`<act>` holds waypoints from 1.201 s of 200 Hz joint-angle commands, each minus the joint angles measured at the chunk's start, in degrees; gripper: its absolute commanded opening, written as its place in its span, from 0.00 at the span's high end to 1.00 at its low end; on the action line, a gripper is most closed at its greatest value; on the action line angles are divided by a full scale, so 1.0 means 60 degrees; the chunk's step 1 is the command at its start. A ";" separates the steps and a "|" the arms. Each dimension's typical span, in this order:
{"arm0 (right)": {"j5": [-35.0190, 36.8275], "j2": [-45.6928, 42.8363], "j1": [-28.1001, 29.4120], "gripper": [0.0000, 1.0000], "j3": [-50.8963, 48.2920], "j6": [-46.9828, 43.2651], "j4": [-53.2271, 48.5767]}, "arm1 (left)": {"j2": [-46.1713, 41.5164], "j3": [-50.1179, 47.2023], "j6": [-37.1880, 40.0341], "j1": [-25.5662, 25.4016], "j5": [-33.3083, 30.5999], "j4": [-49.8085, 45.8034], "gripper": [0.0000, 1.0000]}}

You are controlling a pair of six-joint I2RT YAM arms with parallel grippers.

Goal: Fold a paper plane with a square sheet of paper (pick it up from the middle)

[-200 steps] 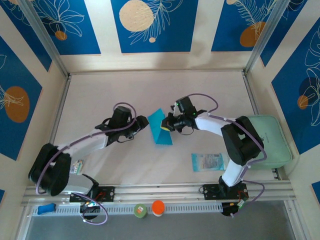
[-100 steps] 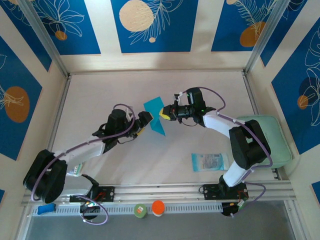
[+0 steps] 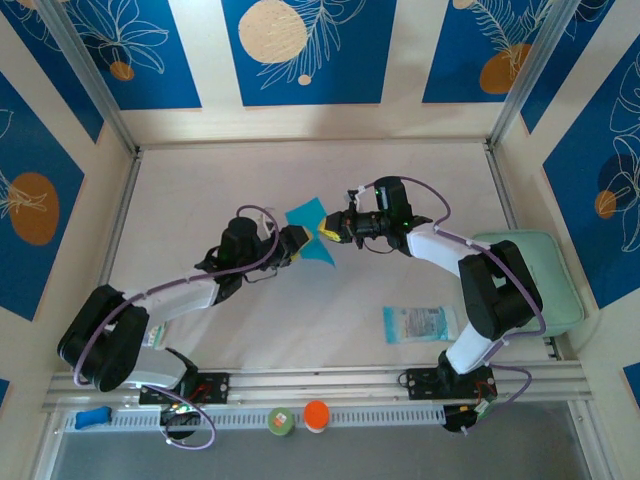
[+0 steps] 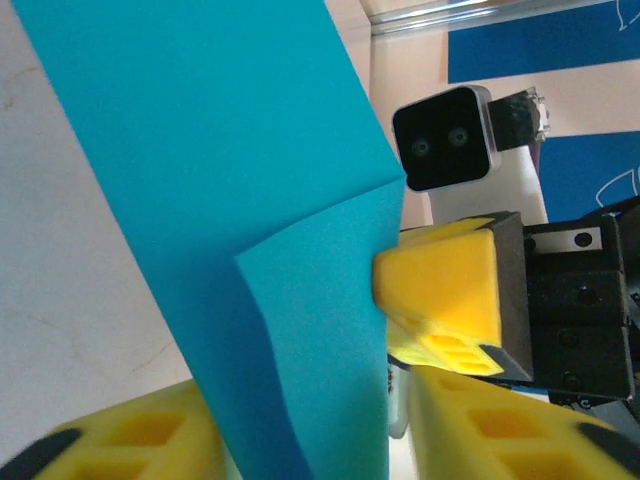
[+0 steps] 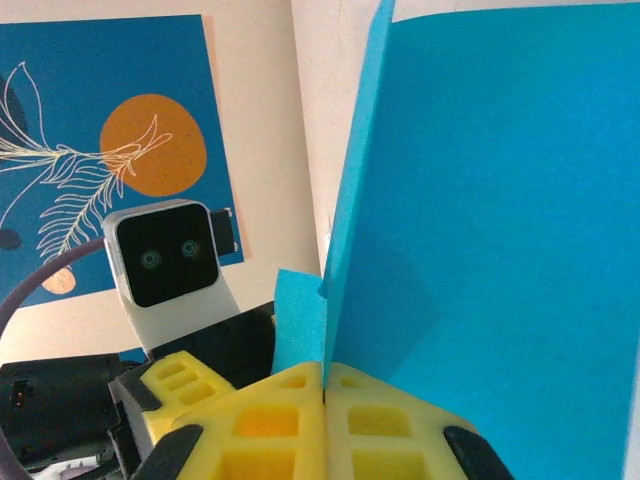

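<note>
Cyan paper [image 4: 200,150], top and bottom beyond the frame; near yellow fingers [image 4: 500,430] blurred

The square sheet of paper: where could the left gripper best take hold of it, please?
The free edge nearest the left gripper, from the left with one finger on each face: the sheet stands on edge, and the right gripper pinches its right side.

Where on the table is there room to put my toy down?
The widest bare patch of table runs along the back wall. Another lies near the front, between the left arm and the packet. The middle is crowded: the left gripper and right gripper meet at the paper. The green bin takes up the right side toward the front.
</note>
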 commanded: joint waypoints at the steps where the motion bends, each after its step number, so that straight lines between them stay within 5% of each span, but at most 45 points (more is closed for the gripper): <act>1: -0.0188 -0.0157 0.0019 0.99 -0.0176 0.0038 -0.0093 | 0.0036 0.0074 0.0069 -0.0034 0.0013 0.0231 0.64; 25: -0.0040 -0.0201 -0.0015 0.92 -0.0250 -0.0106 -0.0334 | 0.0038 0.0095 0.0068 -0.0027 -0.0076 0.0102 0.75; 72: 0.1107 -0.0670 -0.0297 0.63 -0.0251 -0.0887 -0.1935 | 0.0021 0.0154 0.0241 0.0085 -0.0219 -0.0788 0.91; 110: 0.2778 -0.1346 -0.0747 0.46 -0.0062 -0.2049 -0.3816 | -0.0340 0.0963 0.1978 0.0131 -0.0987 -0.4066 0.96; 144: 0.4471 -0.2057 -0.0856 0.33 0.0088 -0.3057 -0.4990 | -0.0140 0.3076 0.4690 -0.0081 -0.3727 -0.9552 0.96; 174: 0.5266 -0.2474 -0.0871 0.26 0.0073 -0.3534 -0.5278 | 0.1170 0.5173 0.5851 -0.0643 -0.6531 -1.3038 0.96; 208: 0.5637 -0.2617 -0.0885 0.24 0.0014 -0.3587 -0.5383 | 0.2934 0.6994 0.6106 -0.1300 -0.8737 -1.5072 0.95; 240: 0.5919 -0.2677 -0.0907 0.24 -0.0099 -0.3501 -0.5473 | 0.4491 0.8326 0.6091 -0.1915 -0.9687 -1.5797 0.94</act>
